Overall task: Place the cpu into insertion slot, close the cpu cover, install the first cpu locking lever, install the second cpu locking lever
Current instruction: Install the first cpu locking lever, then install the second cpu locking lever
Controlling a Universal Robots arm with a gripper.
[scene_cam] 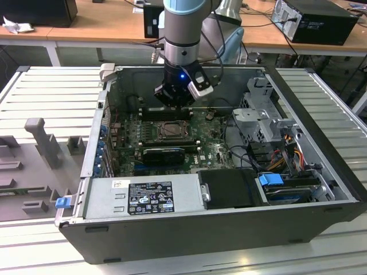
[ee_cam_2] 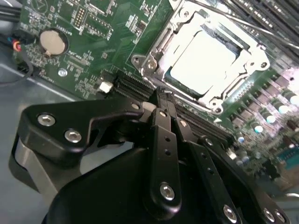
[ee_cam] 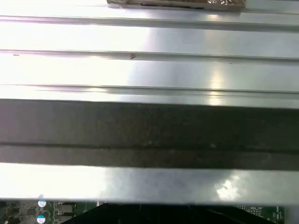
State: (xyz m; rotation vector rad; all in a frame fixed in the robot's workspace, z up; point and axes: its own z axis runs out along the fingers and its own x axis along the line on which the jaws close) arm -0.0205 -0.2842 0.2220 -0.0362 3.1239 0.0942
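The cpu (ee_cam_2: 201,60) lies flat in the insertion slot (scene_cam: 172,130), its pale metallic top showing in the second wrist view. The cpu cover (ee_cam_2: 156,49), a silvery frame, lies down around it. A thin wire lever (ee_cam_2: 224,21) runs along the far side of the socket; I cannot tell whether it is latched. My gripper (ee_cam_2: 161,95) hangs above the board just beside the socket, over the black memory slots (ee_cam_2: 135,86). Its black fingers (ee_cam_2: 163,135) meet at the tips with nothing between them. In the exterior view the gripper (scene_cam: 174,102) hovers just behind the socket.
The open computer case (scene_cam: 321,137) walls in the green motherboard (ee_cam_2: 112,32). A silver power supply (scene_cam: 143,197) sits at the front and a drive cage (scene_cam: 269,123) with cables on the exterior view's right. A coin battery (ee_cam_2: 52,41) sits on the board. Grey fixtures (scene_cam: 40,143) stand on the ribbed table.
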